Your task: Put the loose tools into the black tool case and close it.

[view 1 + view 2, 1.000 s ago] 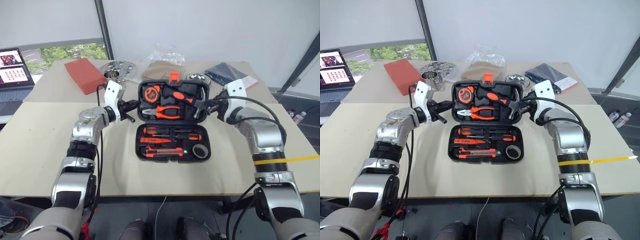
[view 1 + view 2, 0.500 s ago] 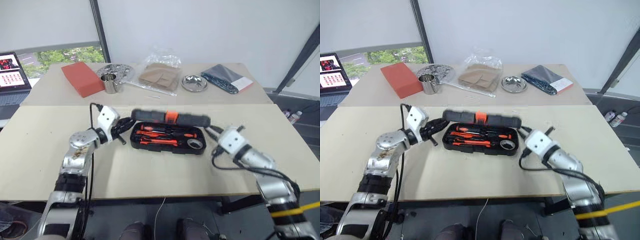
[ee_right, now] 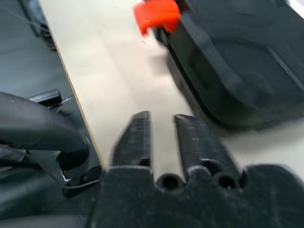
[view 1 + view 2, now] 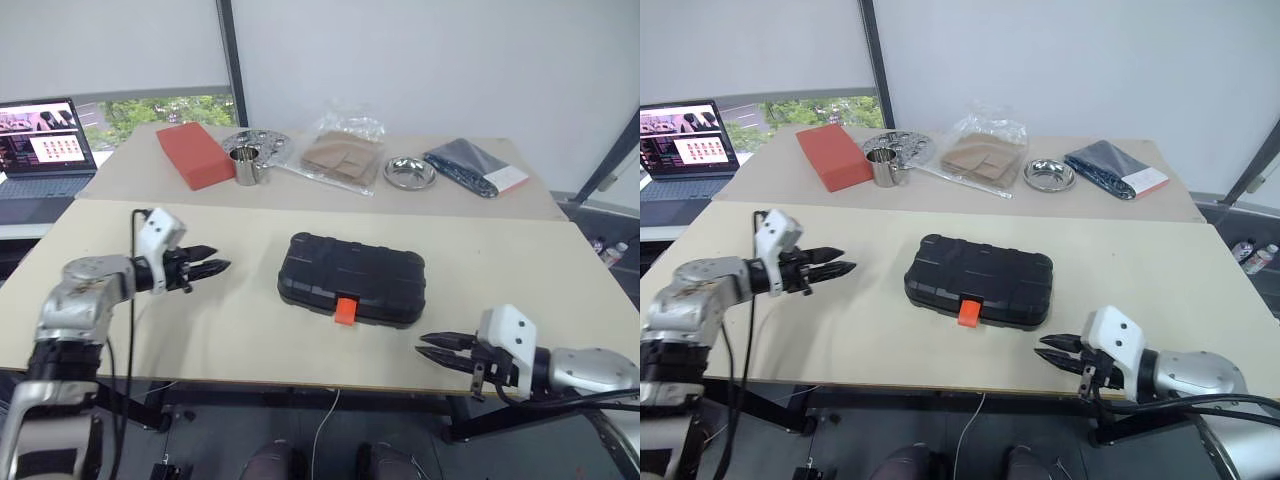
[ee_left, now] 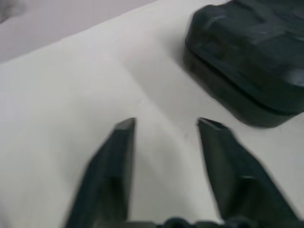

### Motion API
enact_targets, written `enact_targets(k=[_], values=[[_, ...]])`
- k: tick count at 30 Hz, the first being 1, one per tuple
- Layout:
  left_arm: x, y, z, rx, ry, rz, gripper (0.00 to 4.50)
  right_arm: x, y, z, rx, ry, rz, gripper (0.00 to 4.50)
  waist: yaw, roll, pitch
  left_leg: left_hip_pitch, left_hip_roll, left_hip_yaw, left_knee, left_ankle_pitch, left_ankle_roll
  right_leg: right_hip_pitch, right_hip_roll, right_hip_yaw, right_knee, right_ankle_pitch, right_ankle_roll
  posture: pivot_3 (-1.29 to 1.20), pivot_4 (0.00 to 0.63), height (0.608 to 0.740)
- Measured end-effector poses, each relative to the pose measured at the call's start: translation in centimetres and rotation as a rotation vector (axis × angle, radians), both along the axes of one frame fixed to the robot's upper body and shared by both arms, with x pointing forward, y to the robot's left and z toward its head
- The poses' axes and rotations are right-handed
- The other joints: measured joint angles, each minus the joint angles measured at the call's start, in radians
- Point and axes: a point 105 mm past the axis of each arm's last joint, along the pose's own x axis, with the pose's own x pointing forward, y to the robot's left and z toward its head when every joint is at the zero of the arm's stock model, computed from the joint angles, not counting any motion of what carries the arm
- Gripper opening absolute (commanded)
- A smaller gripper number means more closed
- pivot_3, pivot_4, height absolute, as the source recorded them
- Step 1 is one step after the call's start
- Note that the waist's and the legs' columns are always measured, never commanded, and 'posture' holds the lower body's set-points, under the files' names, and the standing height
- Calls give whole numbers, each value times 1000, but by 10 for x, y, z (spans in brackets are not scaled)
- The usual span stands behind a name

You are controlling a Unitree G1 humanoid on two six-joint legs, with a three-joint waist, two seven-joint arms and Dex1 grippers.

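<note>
The black tool case (image 4: 352, 278) lies shut and flat in the middle of the near table, its orange latch (image 4: 345, 310) hanging at the front edge. The loose tools are hidden from view. My left gripper (image 4: 218, 268) hovers over the table to the left of the case, pointing at it, open and empty; the left wrist view shows the gap between its fingers (image 5: 118, 152) and the case's corner (image 5: 251, 57) ahead. My right gripper (image 4: 425, 345) is by the table's front edge, right of the latch, slightly open and empty, with the case (image 3: 237, 61) just beyond it.
On the far table stand a red block (image 4: 195, 155), a metal cup (image 4: 245, 165) by a perforated metal plate (image 4: 262, 142), a plastic bag of brown card (image 4: 345, 150), a steel bowl (image 4: 408, 172) and a dark blue packet (image 4: 470, 162). A laptop (image 4: 45, 145) sits at far left.
The case's lid has come down and the case is now shut. Both grippers have drawn away from it, the right one back to the table's front edge and slightly open. The camera view has shifted too.
</note>
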Motion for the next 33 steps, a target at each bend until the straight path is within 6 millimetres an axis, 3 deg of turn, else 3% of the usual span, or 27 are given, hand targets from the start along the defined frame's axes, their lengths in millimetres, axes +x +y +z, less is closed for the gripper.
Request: enact_targets(k=[3,5,8,12,17,19,26,29,33], values=[[27,-36,7,61,-89,-68,43,1,14,-9,-26,21,68,0,-4,-1,-1,-9,-2,3,3,6,13,-7,1,2,1,4,-3,0,150,734],[36,-45,8,77,-113,-62,43,2,16,-13,-41,26,80,0,-12,-2,-1,-11,-3,3,2,6,14,-8,3,1,0,5,-1,0,150,734],[56,-74,9,145,-182,-41,43,6,27,-16,-59,22,120,0,-21,-4,0,-14,-2,3,1,6,14,-9,6,0,-1,5,1,0,150,734],[61,-90,3,241,-208,-64,43,3,33,-19,-60,40,154,0,-26,-5,0,-14,-2,3,2,6,14,-9,5,0,-2,5,2,0,150,734],[40,-99,-11,304,-140,-305,43,13,25,-19,-63,20,73,0,-25,-4,0,-14,-2,3,4,5,14,-10,2,0,-1,4,3,0,150,734],[26,-99,-15,311,-75,-431,43,23,12,-18,-79,-7,-5,0,-21,-4,0,-14,-2,2,5,5,15,-10,0,0,-1,5,2,0,150,734],[-21,-89,-50,212,196,-709,43,20,-31,-23,-97,26,-185,0,-20,-4,0,-17,-1,2,12,3,19,-10,1,0,1,5,3,0,150,734],[-23,-92,-39,163,181,-728,43,19,-44,-20,-97,17,-238,0,-21,-4,0,-18,-1,1,15,2,20,-10,0,1,2,5,3,0,150,734],[-20,-93,4,-15,168,-686,43,1,-49,-3,8,88,-233,0,-21,-3,0,-18,0,0,16,1,22,-9,-1,1,3,5,3,0,150,734]])
